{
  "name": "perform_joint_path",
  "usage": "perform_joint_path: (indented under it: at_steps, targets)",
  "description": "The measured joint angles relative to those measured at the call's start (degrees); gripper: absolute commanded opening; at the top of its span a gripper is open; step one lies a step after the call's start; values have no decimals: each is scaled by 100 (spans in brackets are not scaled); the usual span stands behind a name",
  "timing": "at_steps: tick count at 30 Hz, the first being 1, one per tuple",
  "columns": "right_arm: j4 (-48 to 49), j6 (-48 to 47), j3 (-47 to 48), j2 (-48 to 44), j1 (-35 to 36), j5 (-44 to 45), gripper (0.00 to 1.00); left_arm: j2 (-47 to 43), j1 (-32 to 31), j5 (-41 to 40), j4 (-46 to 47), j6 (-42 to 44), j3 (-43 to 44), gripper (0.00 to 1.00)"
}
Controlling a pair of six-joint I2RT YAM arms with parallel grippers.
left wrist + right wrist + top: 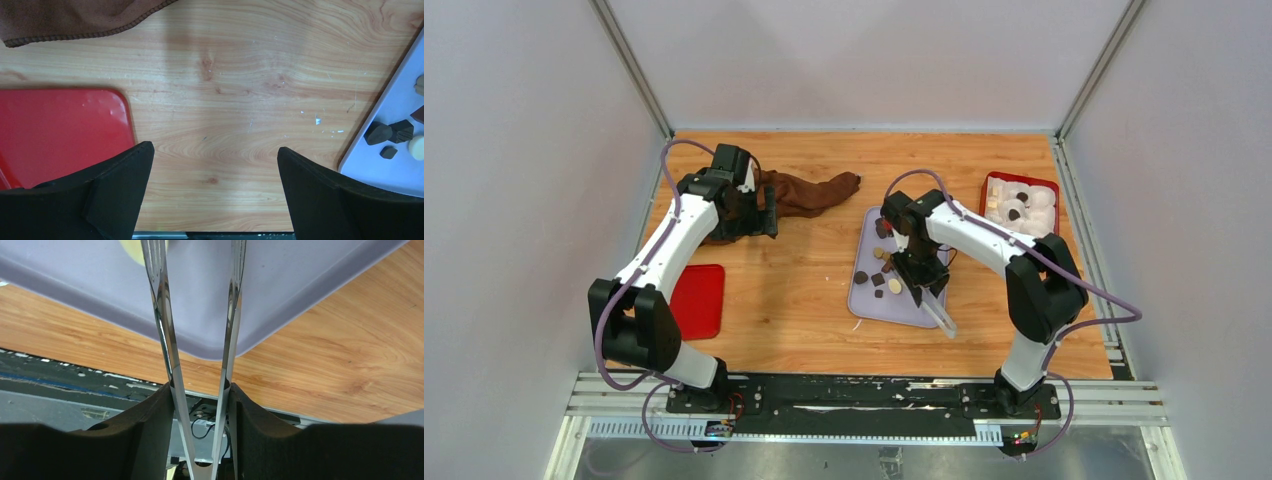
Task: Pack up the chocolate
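**Since the pieces are tiny, the tips must do the work**

As the right pincer is clamped on metal tweezers with their blades parted, any grip goes through those thin tips. Just beyond it, by one blade, lies a cream piece of the chocolate on the lavender tray. It is likely light, hard, slick and easily marked, so best pinched across its sides. Farther off, to that pincer's right, sits the red box. The left pincer hangs open above the counter.
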Motion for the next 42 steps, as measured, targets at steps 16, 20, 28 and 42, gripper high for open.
perform_joint_path:
  at_steps: [16,20,28,42]
  targets:
    - [20,9,2,433,26,439,36,0,0,0,0,-7,0,100]
    - [24,13,15,433,26,520,11,2,0,0,0,-7,0,100]
    - [2,68,15,332,26,807,0,0,0,0,0,-4,0,100]
    - [-407,247,264,-702,-535,1040,0,2,0,17,-2,39,2,100]
